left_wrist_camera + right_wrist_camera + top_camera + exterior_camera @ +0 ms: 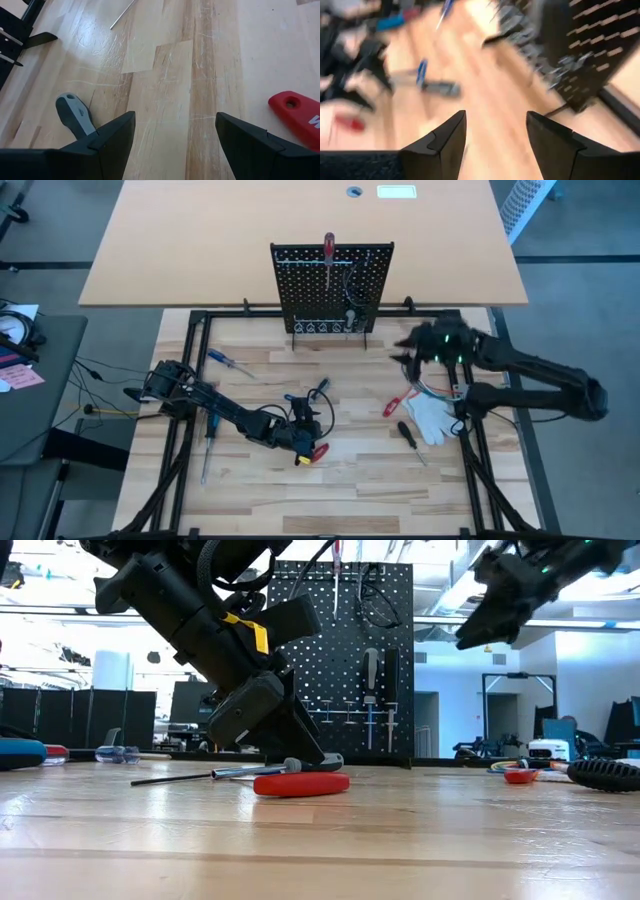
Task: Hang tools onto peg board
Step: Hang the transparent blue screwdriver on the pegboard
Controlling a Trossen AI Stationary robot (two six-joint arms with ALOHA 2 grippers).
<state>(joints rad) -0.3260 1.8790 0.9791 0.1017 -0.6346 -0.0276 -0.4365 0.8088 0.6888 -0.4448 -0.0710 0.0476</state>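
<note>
While poised low over the pale wooden tabletop (260, 500) with fingers spread and empty, left gripper (175, 132) best centred over the red-handled screwdriver (300, 783) before closing; right gripper (496, 131) open, empty, near upright black perforated peg board (330, 285).

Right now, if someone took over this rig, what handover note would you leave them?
Left gripper: open, low over the table beside a red-handled tool, holding nothing.
Right gripper: open and empty, raised near the peg board.
Done: a red-handled screwdriver sits at the board's top, and dark tools hang lower down.
Left: blue screwdriver, black screwdriver and red pliers by the white glove lie on the table.
</note>
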